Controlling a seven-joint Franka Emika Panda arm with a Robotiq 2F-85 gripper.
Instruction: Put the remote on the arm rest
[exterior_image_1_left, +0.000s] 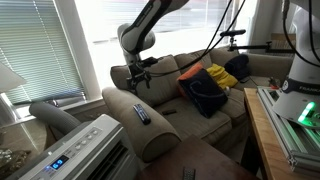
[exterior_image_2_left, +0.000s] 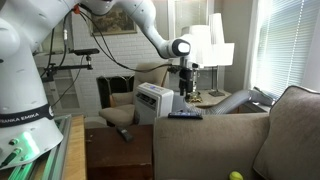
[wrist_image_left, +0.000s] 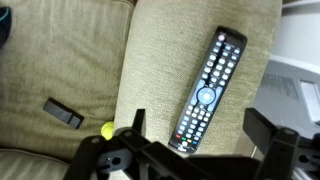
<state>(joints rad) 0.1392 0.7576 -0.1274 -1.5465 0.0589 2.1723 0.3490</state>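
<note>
The slim black remote (wrist_image_left: 208, 90) with light buttons lies flat along the top of the taupe arm rest (wrist_image_left: 165, 50). It shows in both exterior views (exterior_image_1_left: 140, 114) (exterior_image_2_left: 185, 115), resting on the arm rest (exterior_image_1_left: 155, 130) (exterior_image_2_left: 205, 135). My gripper (wrist_image_left: 200, 135) hangs above the remote's lower end, open and empty, one finger on either side of it and clear of it. In both exterior views the gripper (exterior_image_1_left: 139, 78) (exterior_image_2_left: 186, 88) is well above the remote.
A white air-conditioner unit (exterior_image_1_left: 85, 150) (exterior_image_2_left: 155, 100) stands beside the arm rest. On the seat cushion lie a small black object (wrist_image_left: 63, 113) and a yellow-green ball (wrist_image_left: 106, 129). Dark blue, orange and yellow cushions (exterior_image_1_left: 205, 88) are piled on the sofa. A lamp (exterior_image_2_left: 210, 45) stands behind.
</note>
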